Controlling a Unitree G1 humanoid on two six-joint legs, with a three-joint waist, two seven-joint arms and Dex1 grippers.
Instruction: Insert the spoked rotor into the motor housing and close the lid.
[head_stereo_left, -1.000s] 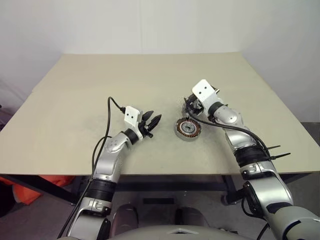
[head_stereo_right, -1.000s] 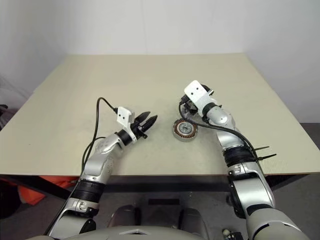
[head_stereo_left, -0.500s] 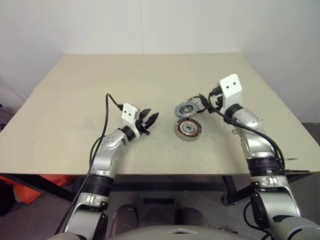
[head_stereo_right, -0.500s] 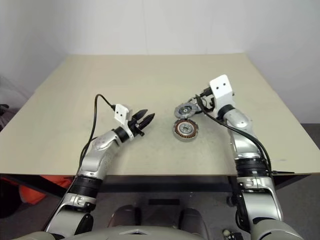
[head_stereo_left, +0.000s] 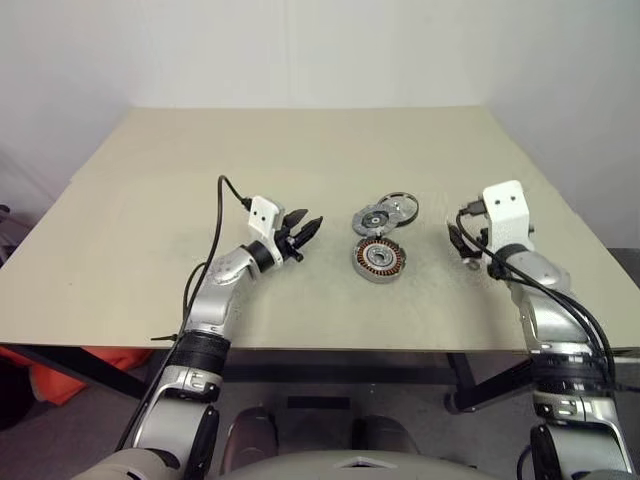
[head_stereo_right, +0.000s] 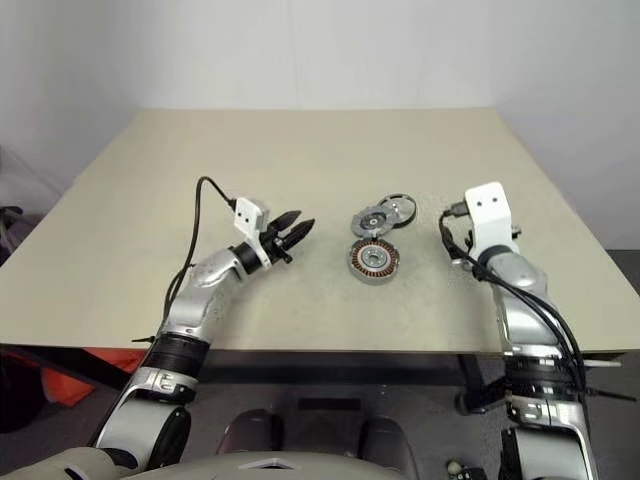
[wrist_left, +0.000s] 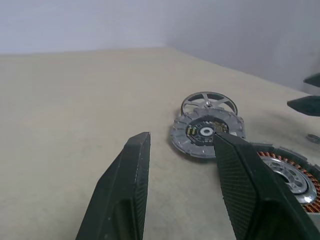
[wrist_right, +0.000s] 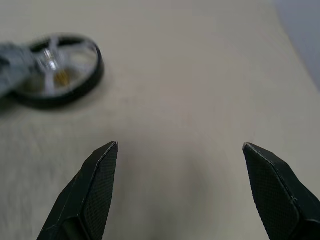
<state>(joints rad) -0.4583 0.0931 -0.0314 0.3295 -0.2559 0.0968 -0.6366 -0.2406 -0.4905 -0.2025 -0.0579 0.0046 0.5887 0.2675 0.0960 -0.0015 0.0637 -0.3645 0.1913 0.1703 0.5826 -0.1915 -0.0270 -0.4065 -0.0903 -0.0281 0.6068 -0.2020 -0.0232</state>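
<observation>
The right hand (wrist_right: 180, 150) had swung away from the parts to the tabletop's (head_stereo_left: 150, 200) right side, released and empty, leaving the lid (head_stereo_left: 372, 217) lying overlapped with the spoked rotor (head_stereo_left: 399, 207) just behind the motor housing (head_stereo_left: 378, 259). So insertion had not begun. The left hand (head_stereo_left: 307, 228), half-open and empty, hovered left of the housing; which part lay on top was hard to tell.
</observation>
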